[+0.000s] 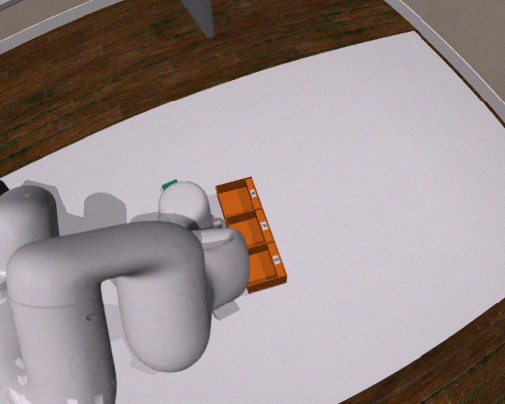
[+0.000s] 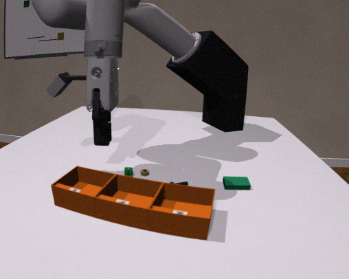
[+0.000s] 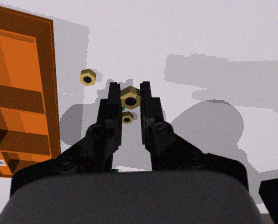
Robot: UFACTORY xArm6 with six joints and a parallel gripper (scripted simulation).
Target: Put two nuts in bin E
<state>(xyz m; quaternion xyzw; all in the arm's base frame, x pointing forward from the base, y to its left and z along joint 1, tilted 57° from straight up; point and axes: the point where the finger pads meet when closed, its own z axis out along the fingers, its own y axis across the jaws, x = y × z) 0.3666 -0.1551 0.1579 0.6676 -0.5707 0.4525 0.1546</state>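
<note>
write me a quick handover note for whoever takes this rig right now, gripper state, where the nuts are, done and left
Gripper: shut on a brass nut, held above the table.
Other nuts in the wrist view: one on the table near the bins, one below the held nut.
Orange three-bin tray: all compartments look empty; labels too small to read.
Done: first nut grasped.
Left: find bin E, drop this nut in, fetch a second, release. Leave the green block and green die alone.

The gripper (image 2: 102, 139) hangs above the white table (image 2: 280, 221), behind the orange three-part bin (image 2: 132, 218). Just behind the bin lie a small green cube (image 2: 128, 172), a brass nut (image 2: 145, 172), a dark bolt (image 2: 179, 183) and a green block (image 2: 236, 183).
</note>
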